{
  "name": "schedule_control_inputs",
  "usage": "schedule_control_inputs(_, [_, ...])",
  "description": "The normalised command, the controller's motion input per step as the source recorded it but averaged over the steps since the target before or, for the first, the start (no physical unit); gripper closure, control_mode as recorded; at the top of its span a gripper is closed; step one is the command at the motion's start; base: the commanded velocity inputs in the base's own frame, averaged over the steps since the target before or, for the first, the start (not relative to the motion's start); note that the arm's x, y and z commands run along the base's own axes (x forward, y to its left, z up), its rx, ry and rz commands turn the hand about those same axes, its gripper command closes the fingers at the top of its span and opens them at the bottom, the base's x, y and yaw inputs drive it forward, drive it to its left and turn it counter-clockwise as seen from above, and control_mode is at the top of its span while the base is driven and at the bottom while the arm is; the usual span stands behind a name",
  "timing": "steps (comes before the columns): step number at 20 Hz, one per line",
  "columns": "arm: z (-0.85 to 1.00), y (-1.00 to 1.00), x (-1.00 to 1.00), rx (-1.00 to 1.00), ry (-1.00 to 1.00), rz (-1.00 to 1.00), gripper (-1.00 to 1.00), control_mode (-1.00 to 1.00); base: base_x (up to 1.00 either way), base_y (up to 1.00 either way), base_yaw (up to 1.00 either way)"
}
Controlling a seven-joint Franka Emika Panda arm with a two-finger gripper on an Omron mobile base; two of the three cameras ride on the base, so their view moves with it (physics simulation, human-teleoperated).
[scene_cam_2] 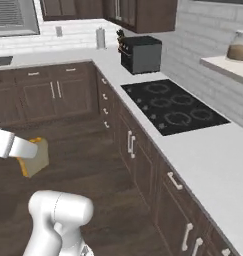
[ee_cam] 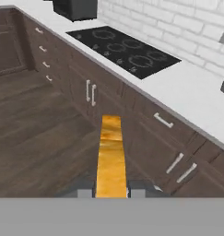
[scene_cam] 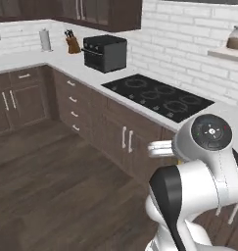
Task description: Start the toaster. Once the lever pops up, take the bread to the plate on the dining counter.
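At the left of the right base view the end effector is clamped on the bread, which hangs upright over the dark wooden floor, well apart from the bench. In the hand view the bread stands edge-on between the two fingers. To carry it well, I think the grip should stay firm and the slice upright. To the right the cooktop lies bare, and the jar on the shelf seems half filled with something brown.

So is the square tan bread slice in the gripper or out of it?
In: tan bread slice stands edge-on, clamped by gripper above floor.
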Motion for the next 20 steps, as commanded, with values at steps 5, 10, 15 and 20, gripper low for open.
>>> schedule_control_inputs(5, [0.0, 0.0, 0.0, 0.0, 0.0, 0.0, 1.0, 1.0, -0.14, 0.0, 1.0])
schedule_control_inputs(10, [0.0, 0.0, 0.0, 0.0, 0.0, 0.0, 1.0, 1.0, -0.08, 0.0, 1.0])
schedule_control_inputs(15, [0.0, 0.0, 0.0, 0.0, 0.0, 0.0, 1.0, 1.0, -0.03, 0.0, 1.0])
schedule_control_inputs(20, [0.0, 0.0, 0.0, 0.0, 0.0, 0.0, 1.0, 1.0, 0.0, 0.0, 1.0])
